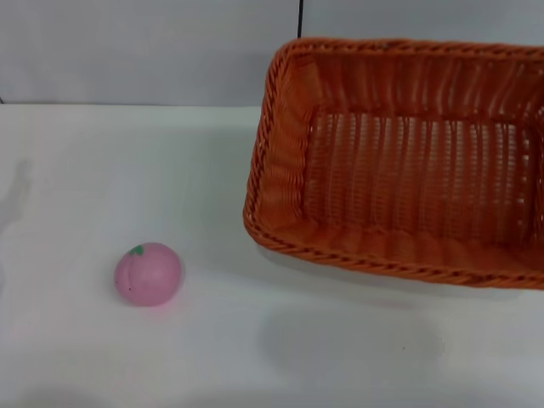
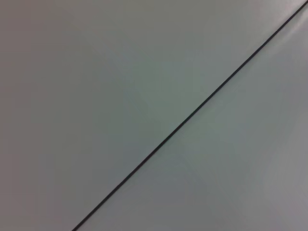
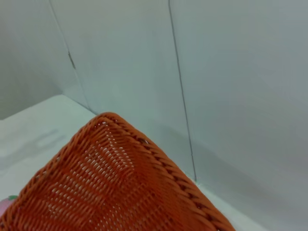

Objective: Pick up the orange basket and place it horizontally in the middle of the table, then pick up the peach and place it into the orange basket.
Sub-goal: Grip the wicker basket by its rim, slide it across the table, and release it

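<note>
Peach (image 1: 148, 273) left of orange basket (image 1: 399, 161), apart

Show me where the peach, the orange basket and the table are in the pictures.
peach (image 1: 148, 274), head view, middle of its pink body.
orange basket (image 1: 274, 127), head view, braided rim on its left side.
table (image 1: 127, 170), head view, bare white top beyond the peach.

The large rectangular orange woven basket (image 1: 399, 161) is held up over the wide white flat table (image 1: 255, 357) at about two o'clock. The small round pink toy peach (image 1: 148, 273) lies at eight o'clock, well apart from it.
</note>
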Robot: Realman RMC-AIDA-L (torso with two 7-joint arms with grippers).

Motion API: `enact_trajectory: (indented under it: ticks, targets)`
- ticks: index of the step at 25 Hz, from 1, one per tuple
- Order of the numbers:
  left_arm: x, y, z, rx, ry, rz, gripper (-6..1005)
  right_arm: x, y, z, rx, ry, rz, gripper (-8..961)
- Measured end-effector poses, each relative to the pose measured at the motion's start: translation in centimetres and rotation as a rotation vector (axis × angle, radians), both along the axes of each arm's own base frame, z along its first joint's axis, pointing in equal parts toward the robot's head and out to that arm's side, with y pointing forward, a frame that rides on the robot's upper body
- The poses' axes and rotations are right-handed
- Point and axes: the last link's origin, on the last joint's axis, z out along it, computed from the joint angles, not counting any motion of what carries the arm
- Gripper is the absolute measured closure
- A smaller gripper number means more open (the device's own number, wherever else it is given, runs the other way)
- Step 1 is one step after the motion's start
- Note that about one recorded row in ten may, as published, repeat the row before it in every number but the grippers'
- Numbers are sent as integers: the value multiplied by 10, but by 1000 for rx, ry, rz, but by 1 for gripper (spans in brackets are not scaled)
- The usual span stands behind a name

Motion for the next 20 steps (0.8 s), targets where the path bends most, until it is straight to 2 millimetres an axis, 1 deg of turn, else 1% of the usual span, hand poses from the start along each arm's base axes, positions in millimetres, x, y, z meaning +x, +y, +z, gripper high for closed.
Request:
enact_trajectory:
  ticks: [2,5,7,11,12,13,17,20]
  targets:
    - [1,1,0,-1,-2,-2,169,-2,4,-1,14,-5,31,779]
    - [2,2,-2,-4,-6,-5,169,-6,15,-13,23,1,75,780]
    - [2,3,-2,-7,-7,-6,169,-7,25,-28,29,13,105,780]
    - [2,2,-3,-8,-10,-8,169,-7,42,-51,50,25,138,780]
    - [2,1,-3,-8,-12,-8,169,-6,48,-60,59,28,150,779]
    - [2,0,-3,-9,-14,-7,170,-6,48,-60,59,28,150,779]
    - [0,-2,-3,-11,-18,-3,170,-7,58,-77,78,47,190,779]
    - [0,-3,-3,-13,-18,-2,170,-8,60,-79,81,45,203,779]
